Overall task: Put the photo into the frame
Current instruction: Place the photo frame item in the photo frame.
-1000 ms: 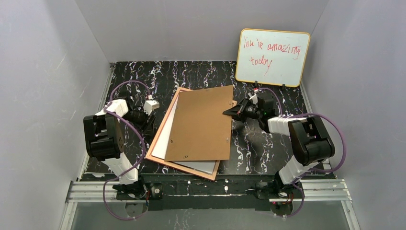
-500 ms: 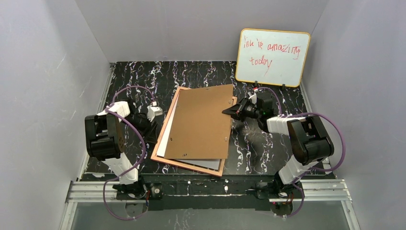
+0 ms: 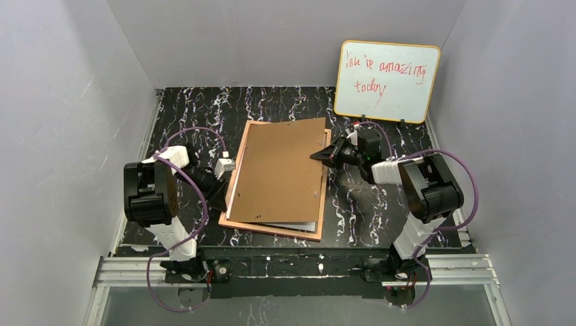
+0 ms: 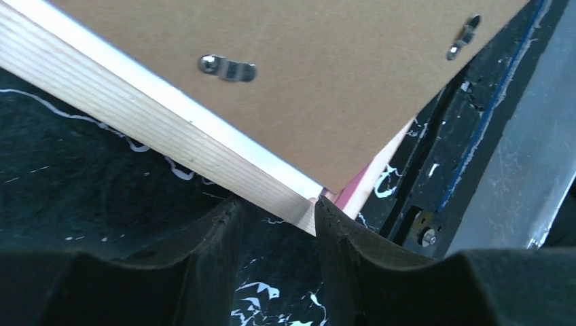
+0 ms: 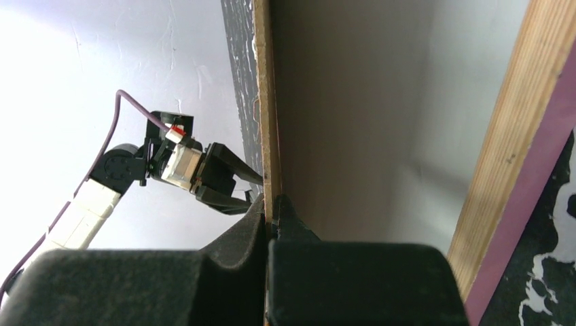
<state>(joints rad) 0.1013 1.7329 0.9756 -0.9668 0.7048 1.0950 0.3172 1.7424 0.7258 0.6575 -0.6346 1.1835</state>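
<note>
Dark marbled tabletop [image 3: 380, 204] carries the frame [image 3: 272, 229], long axis running away from the arm bases, with the photo [image 3: 231, 197] inside it under the backing board [image 3: 282, 170], whose right edge the right hand [image 5: 273, 204] clamps, while the left hand [image 4: 275, 210], fingers apart, meets the frame's near left corner.

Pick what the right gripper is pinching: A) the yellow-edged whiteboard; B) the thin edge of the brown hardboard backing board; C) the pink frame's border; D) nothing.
B: the right wrist view shows the right gripper shut on the thin edge of the brown hardboard backing board.
</note>
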